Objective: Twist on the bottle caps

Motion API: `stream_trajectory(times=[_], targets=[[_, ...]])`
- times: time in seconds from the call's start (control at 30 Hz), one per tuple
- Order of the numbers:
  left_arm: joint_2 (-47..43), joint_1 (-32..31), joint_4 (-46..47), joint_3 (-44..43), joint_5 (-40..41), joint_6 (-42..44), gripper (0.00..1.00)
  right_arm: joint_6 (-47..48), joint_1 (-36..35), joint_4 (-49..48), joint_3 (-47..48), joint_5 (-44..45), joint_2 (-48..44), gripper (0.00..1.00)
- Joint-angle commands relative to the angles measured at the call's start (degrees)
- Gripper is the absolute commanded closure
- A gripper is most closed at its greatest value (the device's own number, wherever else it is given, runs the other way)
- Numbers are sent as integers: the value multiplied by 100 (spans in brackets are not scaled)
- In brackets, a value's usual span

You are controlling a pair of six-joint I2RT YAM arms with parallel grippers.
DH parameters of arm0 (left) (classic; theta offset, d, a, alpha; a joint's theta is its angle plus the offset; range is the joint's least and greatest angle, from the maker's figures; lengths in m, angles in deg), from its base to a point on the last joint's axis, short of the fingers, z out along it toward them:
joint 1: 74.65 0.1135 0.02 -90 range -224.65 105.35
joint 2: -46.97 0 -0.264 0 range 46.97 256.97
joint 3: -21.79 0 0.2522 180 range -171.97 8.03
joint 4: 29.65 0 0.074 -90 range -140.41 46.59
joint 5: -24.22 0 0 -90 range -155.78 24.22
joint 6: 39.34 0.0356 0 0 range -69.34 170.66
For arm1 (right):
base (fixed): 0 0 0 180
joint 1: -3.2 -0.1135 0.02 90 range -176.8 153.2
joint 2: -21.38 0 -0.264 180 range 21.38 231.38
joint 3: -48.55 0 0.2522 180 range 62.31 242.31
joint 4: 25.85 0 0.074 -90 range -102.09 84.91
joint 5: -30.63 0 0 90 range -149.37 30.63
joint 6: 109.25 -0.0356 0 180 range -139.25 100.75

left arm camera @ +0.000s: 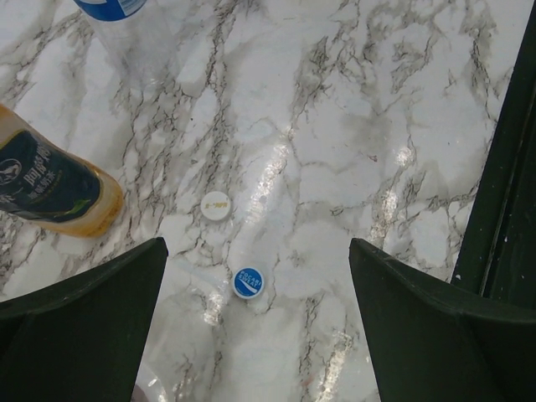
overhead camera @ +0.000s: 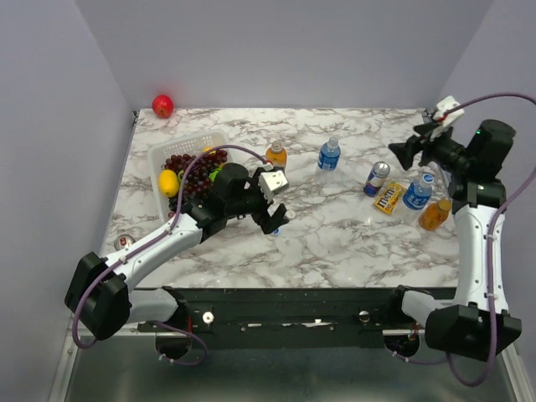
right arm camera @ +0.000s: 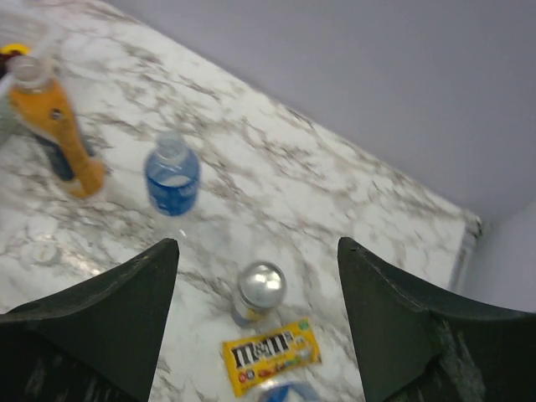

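1. Marble counter [overhead camera: 335,243] carries everything.
2. Left hand [left arm camera: 256,247] is at mid-counter, pointing only slightly down. Its fingers [left arm camera: 84,318] are spread wide and hold nothing.
3. Right hand [overhead camera: 402,152] is raised over the far right of the counter, spread wide and empty.
4. White basket [overhead camera: 159,159] of fruit sits at far left.
5. Four bottles stand on the counter. The tall orange bottle [overhead camera: 275,154] with a dark label and a clear bottle [overhead camera: 329,154] are far centre. The second clear bottle [overhead camera: 417,193] and the short orange bottle [overhead camera: 435,214] are at right, just beside each other.
6. Drink can [overhead camera: 377,177] and yellow candy packet [overhead camera: 389,198] sit left of the right-hand pair.
7. White cap [left arm camera: 216,204] and blue cap [left arm camera: 249,282] lie flat on the counter, near each other but apart, under the left hand. The blue cap is nearer to it.
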Motion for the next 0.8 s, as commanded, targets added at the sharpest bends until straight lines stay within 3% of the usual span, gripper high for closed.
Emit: stream_trajectory(times=[0.0,0.13,0.2,0.53,0.77], targets=[[-231,221,-935,-773,-267,560,1,166,-1236,-255,38,-159,523,16],[-240,440,-1860,-1363,-258,1026,1,62,-1958,-914,221,-19,1305,16],[-275,537,-2150,-1479,-206,1080,1,-149,-1977,-1317,336,60,1804,16],[-530,766,-2495,-1462,67,1115,1,-308,-2714,-1970,916,113,3169,16],[-425,846,-2521,-1629,120,1141,1,-273,-2873,-2225,1031,965,3644,18]])
